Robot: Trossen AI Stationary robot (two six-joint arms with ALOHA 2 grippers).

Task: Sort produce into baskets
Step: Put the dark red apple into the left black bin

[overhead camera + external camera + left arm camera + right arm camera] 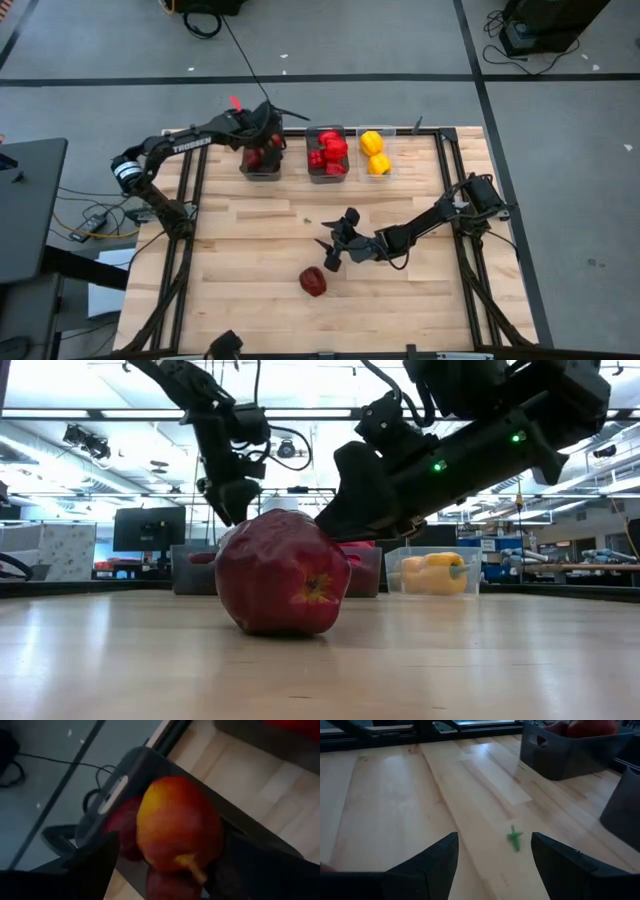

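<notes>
Three baskets in a row at the far edge of the table [250,300]: left dark basket [260,172] with dark red apples, exact count hidden under the arm; middle dark basket [327,176] with several red peppers [328,152], heaped too tightly to count; right clear basket [378,172] with two yellow peppers [374,152]. One lone dark red apple [313,282] loose on the wood, near side of the table, well apart from the baskets.

Left end effector [262,140] over the left dark basket, open over a red-yellow apple [177,825], above the darker apples lying in that bin. Right end effector [332,252] released, fingers spread wide with nothing between them, just beside the lone dark red apple on its far right side; touching or not, cannot tell. Also a small green scrap [514,839] on the boards ahead of the right fingers.

Light butcher-block table in a black metal frame, standing on grey floor with dark tape lines and trailing cables. Beyond, a lab with bright ceiling lights, monitors and benches.
</notes>
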